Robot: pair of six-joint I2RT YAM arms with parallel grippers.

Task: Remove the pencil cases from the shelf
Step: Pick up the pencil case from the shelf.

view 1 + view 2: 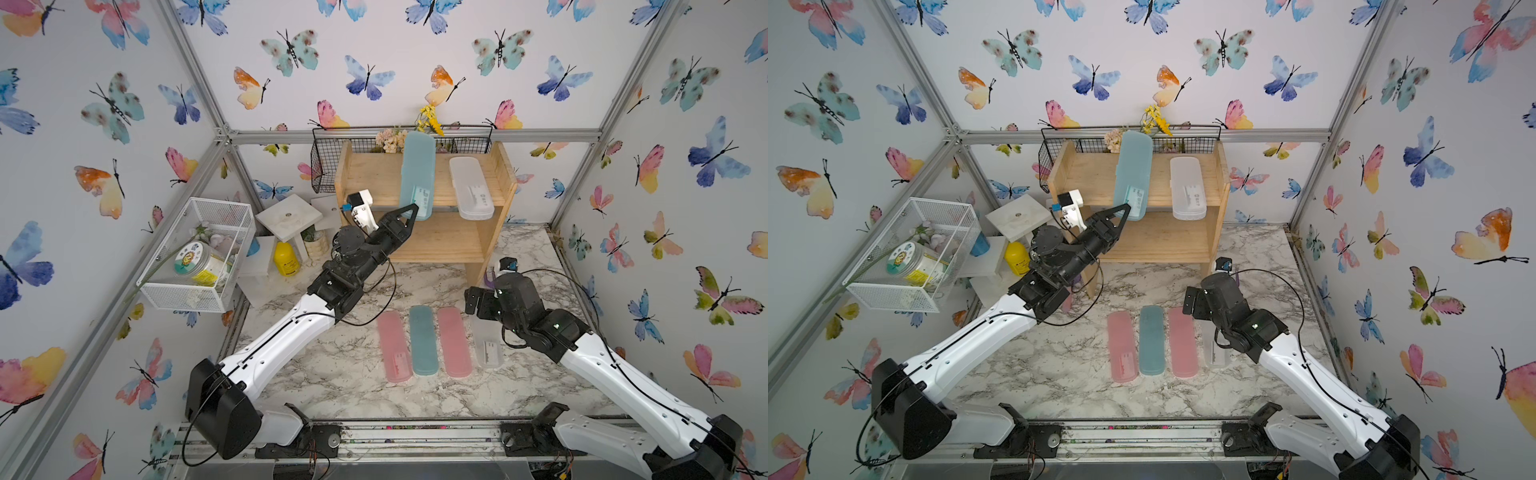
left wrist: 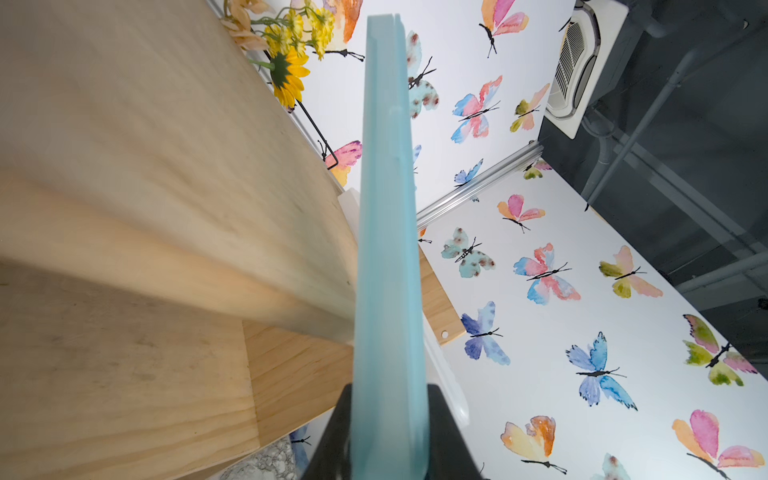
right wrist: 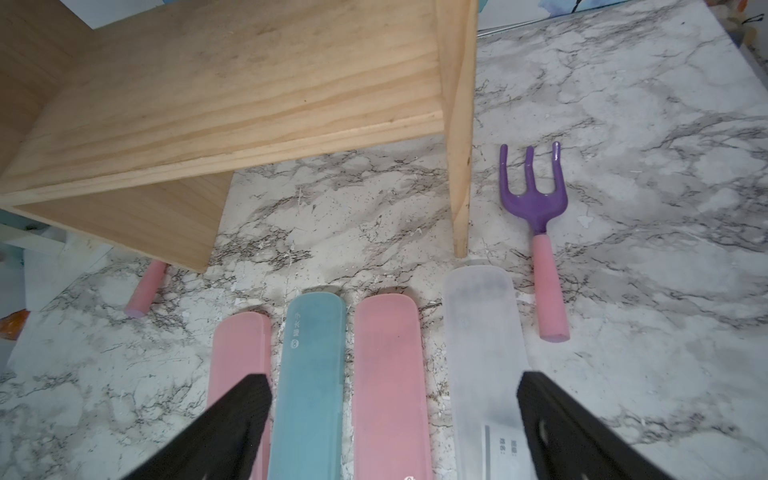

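The wooden shelf [image 1: 374, 174] [image 1: 1092, 174] [image 3: 249, 83] stands at the back. A teal pencil case [image 1: 417, 174] [image 1: 1133, 174] [image 2: 388, 249] is tipped up at its top tier, with the near end overhanging the front edge. My left gripper [image 1: 411, 210] [image 1: 1126, 208] [image 2: 388, 432] is shut on that end. A frosted white pencil case [image 1: 471, 187] [image 1: 1187, 187] lies beside it on the same tier. On the table lie a pink case [image 1: 394, 347] [image 3: 241, 353], a teal case [image 1: 423, 340] [image 3: 309, 374], a pink case [image 1: 454, 343] [image 3: 388, 374] and a white case [image 1: 488, 347] [image 3: 484, 353]. My right gripper [image 3: 390, 386] hangs open above them.
A black wire basket [image 1: 332, 166] with flowers stands behind the shelf. A white mesh basket [image 1: 199, 253], a white stand [image 1: 289, 216] and a yellow bottle [image 1: 286, 258] crowd the left. A purple garden fork [image 3: 536, 195] lies right of the shelf leg, and a pink handle [image 3: 145, 291] lies just left of the shelf.
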